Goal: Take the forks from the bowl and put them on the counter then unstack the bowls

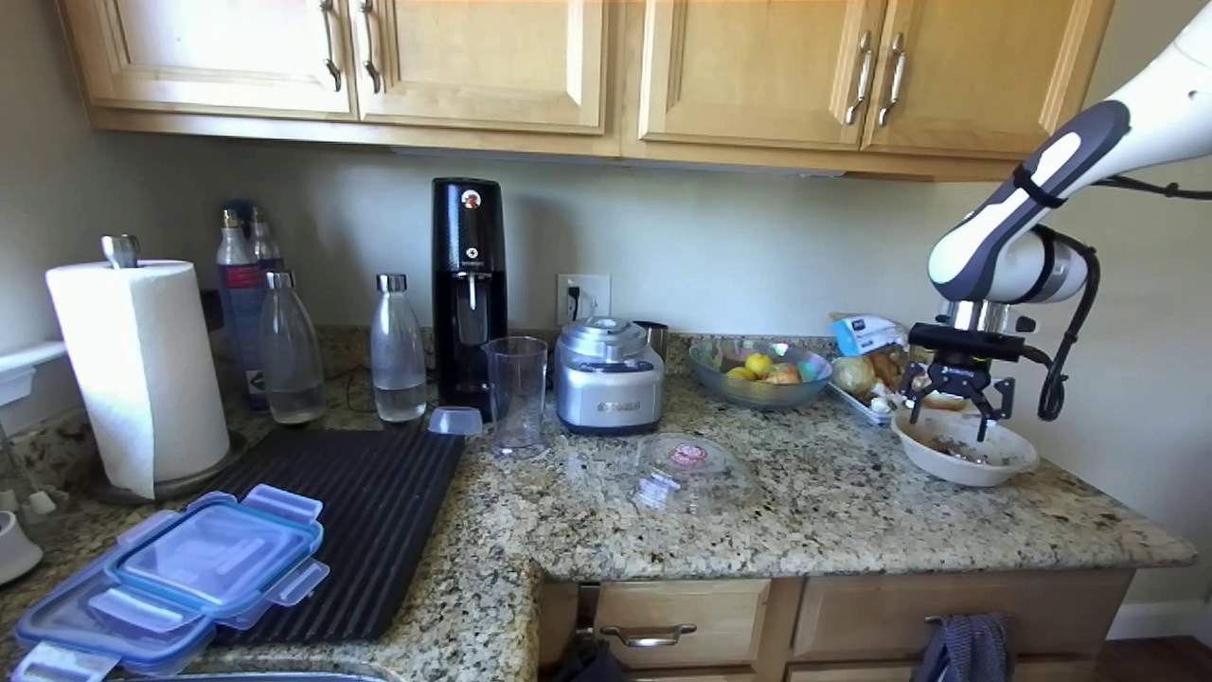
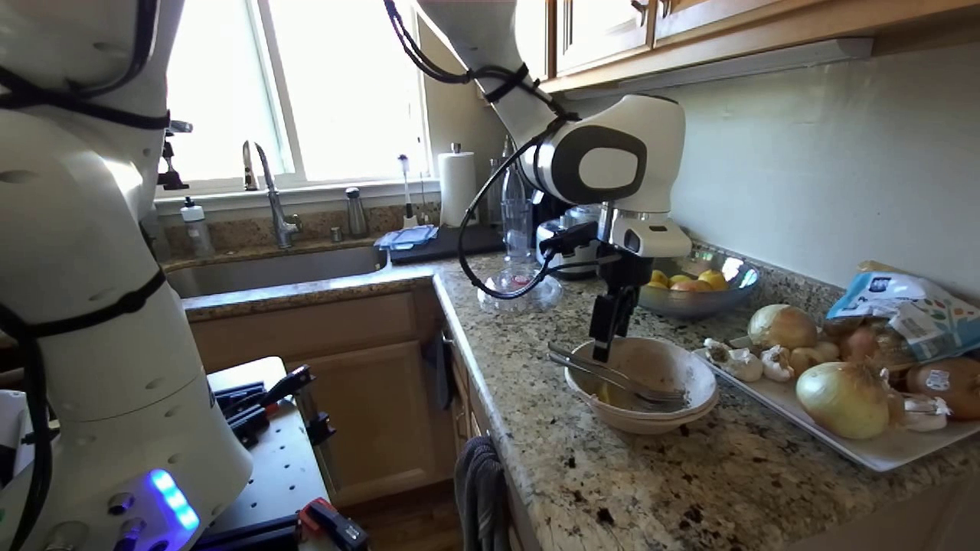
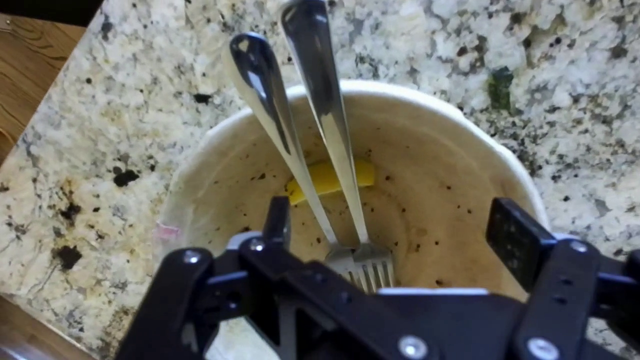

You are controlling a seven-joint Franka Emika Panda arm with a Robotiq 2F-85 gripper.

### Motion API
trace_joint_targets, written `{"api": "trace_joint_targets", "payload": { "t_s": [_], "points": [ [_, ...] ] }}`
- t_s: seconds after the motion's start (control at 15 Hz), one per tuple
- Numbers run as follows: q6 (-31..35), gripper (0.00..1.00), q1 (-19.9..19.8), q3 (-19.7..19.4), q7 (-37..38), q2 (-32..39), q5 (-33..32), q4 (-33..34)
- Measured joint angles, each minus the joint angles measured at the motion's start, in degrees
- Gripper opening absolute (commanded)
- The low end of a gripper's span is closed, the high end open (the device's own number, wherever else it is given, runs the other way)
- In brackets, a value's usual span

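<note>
Two silver forks (image 3: 332,117) lie side by side in the upper of two stacked off-white bowls (image 3: 445,205), handles past the rim and tines on the bottom. The forks (image 2: 616,376) and both nested bowls (image 2: 651,423) show in an exterior view; the stack (image 1: 961,471) also shows in an exterior view. The stack stands on the speckled granite counter (image 1: 805,535). My gripper (image 3: 392,225) is open and empty above the bowl, fingers wide apart, with the fork necks between them, nearer the left finger. The gripper shows in both exterior views (image 1: 950,425) (image 2: 603,352). The tine ends are partly hidden by it.
A yellow peel (image 3: 363,173) lies in the bowl under the forks. A white tray (image 2: 811,436) with onions and garlic stands close beside the bowls. A clear fruit bowl (image 1: 760,386), a clear plastic lid (image 1: 696,474) and a food processor (image 1: 609,379) stand farther along the counter.
</note>
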Motion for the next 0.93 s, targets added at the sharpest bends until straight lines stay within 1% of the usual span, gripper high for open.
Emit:
{"api": "trace_joint_targets", "payload": {
  "t_s": [0.33, 0.4, 0.53, 0.6, 0.67, 0.73, 0.87, 0.93],
  "points": [
    [0.37, 1.0, 0.01, -0.02, 1.72, 1.38, 1.43, 0.21],
    [0.37, 0.98, 0.02, -0.02, 1.87, 1.53, 1.59, 0.21],
    [0.37, 0.84, 0.02, -0.02, 1.94, 2.0, 2.09, 0.22],
    [0.38, 0.81, 0.02, -0.02, 1.95, 2.3, 2.32, 0.22],
    [0.39, 0.71, 0.02, -0.02, 1.95, 2.56, 2.52, 0.23],
    [0.39, 0.64, 0.02, -0.02, 1.95, 2.74, 2.73, 0.23],
    [0.39, 0.46, 0.02, -0.02, 1.95, 2.78, 3.07, 0.23],
    [0.39, 0.41, 0.02, -0.02, 1.95, 2.78, 3.14, 0.23]
  ]
}}
